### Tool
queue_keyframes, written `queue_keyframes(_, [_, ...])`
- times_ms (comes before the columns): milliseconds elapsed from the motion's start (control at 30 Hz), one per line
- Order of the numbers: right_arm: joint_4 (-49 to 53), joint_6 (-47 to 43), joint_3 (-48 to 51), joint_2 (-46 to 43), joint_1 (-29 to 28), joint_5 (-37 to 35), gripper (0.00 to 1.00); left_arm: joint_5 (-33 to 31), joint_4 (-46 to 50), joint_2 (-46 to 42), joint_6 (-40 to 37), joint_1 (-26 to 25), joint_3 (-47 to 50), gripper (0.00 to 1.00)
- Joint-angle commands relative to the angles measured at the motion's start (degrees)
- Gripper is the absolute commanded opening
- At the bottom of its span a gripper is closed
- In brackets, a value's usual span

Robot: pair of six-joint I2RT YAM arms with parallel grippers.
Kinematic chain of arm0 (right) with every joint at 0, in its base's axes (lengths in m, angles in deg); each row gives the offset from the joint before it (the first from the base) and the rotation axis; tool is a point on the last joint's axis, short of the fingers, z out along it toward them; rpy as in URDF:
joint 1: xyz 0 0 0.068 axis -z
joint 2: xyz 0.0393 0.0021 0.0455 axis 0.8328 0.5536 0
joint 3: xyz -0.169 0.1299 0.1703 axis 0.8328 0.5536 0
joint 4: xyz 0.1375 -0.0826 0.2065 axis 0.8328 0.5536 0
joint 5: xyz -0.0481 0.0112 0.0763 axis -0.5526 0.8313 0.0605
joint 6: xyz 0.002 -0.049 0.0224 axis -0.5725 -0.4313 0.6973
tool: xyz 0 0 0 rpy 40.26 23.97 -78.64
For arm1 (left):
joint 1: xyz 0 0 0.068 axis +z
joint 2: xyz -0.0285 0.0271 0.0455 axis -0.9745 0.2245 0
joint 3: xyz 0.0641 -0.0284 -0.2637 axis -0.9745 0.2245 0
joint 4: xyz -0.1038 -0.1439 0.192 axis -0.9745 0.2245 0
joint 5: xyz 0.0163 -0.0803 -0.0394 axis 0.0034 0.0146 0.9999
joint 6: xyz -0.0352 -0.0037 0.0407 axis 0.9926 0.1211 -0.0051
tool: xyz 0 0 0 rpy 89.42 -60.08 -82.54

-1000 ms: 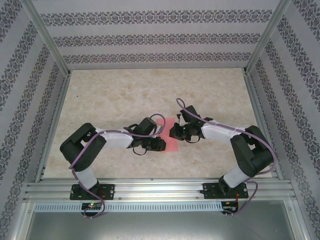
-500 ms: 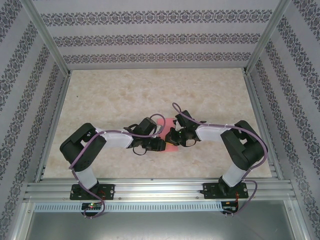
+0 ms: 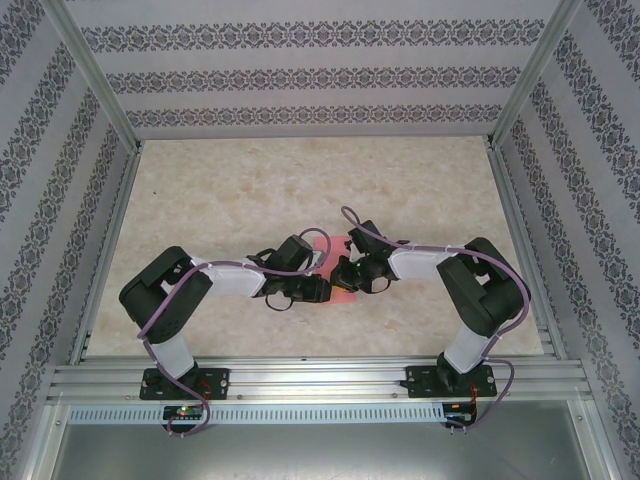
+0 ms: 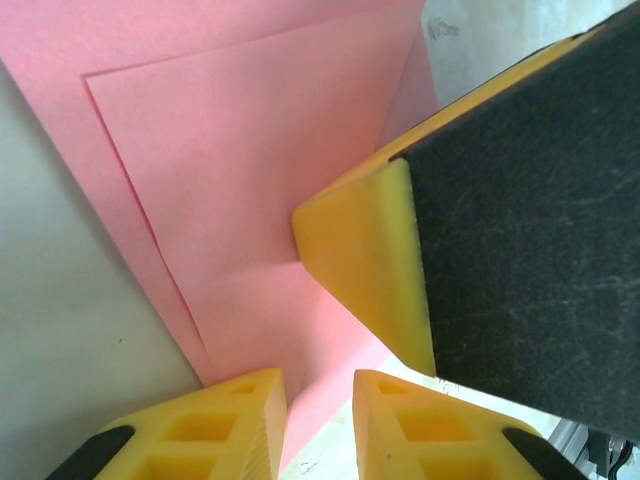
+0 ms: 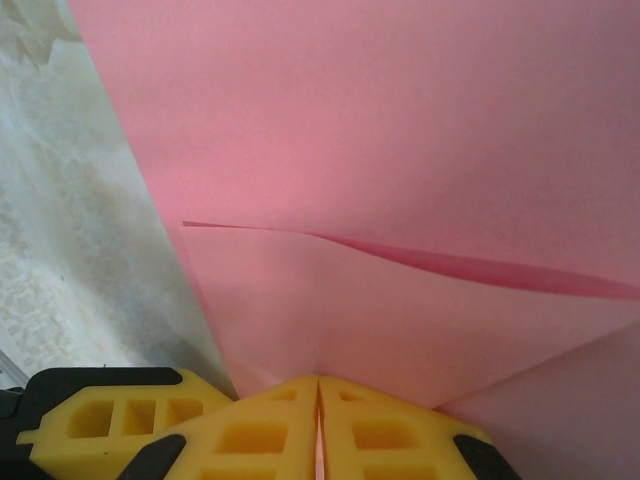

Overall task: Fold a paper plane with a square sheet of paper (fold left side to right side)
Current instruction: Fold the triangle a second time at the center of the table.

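One sheet (image 4: 230,180) (seemingly folded) between two grippers (image 4: 320,390) (image 5: 318,388).

Bright, even, diffuse light falls from above. The overhead view is sharp, and the tabletop (image 3: 300,180) is pale with only faint, soft shadows. Both wrist views are very close and softer: the sheet of paper (image 5: 400,120) looks slightly washed out, and the tabletop at the right wrist view's left edge glares whitish.

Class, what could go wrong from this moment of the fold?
The shut right gripper presses on the pink paper: sliding may drag or wrinkle it. The left gripper sits close beside it: they could bump. The folded layer has edges that look offset, so the crease may set crooked.
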Motion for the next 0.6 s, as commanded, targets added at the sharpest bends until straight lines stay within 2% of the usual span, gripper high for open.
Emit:
queue_keyframes(0, [4.71, -3.27, -1.39, 1.2, 0.91, -6.21, 0.1, -4.55, 3.79, 2.48, -0.39, -0.49, 3.28, 0.27])
queue_keyframes(567, [8.2, -9.53, -7.07, 2.73, 10.28, -6.65, 0.11, -4.21, 1.85, 2.01, 0.29, -0.76, 5.37, 0.27])
